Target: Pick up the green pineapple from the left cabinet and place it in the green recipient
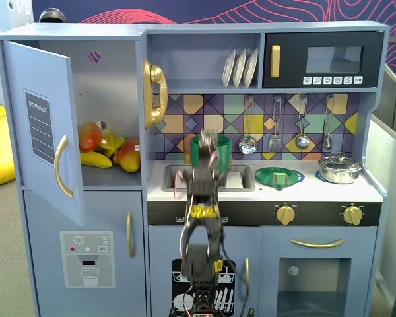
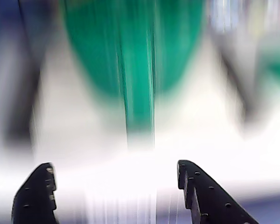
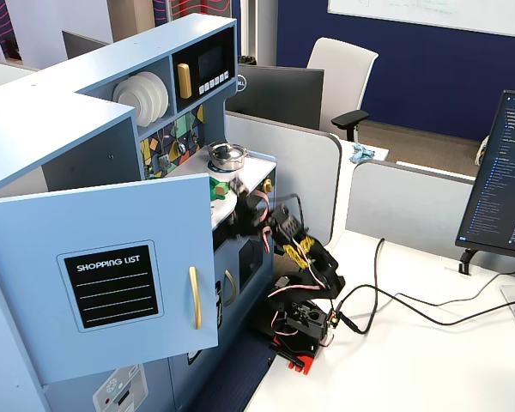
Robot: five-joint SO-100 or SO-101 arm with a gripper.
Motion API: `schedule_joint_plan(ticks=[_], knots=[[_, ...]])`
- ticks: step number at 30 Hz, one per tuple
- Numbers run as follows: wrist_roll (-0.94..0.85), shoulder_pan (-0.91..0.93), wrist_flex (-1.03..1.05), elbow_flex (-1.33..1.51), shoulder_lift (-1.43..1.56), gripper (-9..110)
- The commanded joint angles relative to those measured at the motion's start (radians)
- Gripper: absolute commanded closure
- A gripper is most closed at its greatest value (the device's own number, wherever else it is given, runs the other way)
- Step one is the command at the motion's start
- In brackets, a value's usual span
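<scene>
The light-blue cabinet door (image 1: 43, 125) stood swung wide, leaving the shelf opening free from the front. Red-yellow mangoes (image 1: 89, 137) and a yellow banana (image 1: 96, 159) crowded the shelf floor. The tall dark-green ribbed cup (image 1: 204, 150) blocked the white sink (image 1: 241, 178), directly ahead of the gripper (image 2: 116, 186).

Layout relative to the sink (image 1: 241, 179), a fixed view.
The green recipient (image 1: 211, 149) is placed at the sink's middle; the gripper (image 1: 208, 140) is seen directly before it. A plate (image 1: 278, 177) is set just right of the sink, a pot (image 1: 340, 169) further right. The left cabinet (image 1: 36, 125), door open, stands well left, fruits (image 1: 105, 153) inside.
</scene>
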Motion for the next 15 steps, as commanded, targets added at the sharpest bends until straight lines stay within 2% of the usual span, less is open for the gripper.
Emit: schedule_joint_plan(ticks=[1,7,15], knots=[[0.026,-0.021,0.031,0.368,0.192,82],[0.181,-0.061,0.041,0.653,0.307,90],[0.199,-0.029,0.118,0.850,0.459,101]])
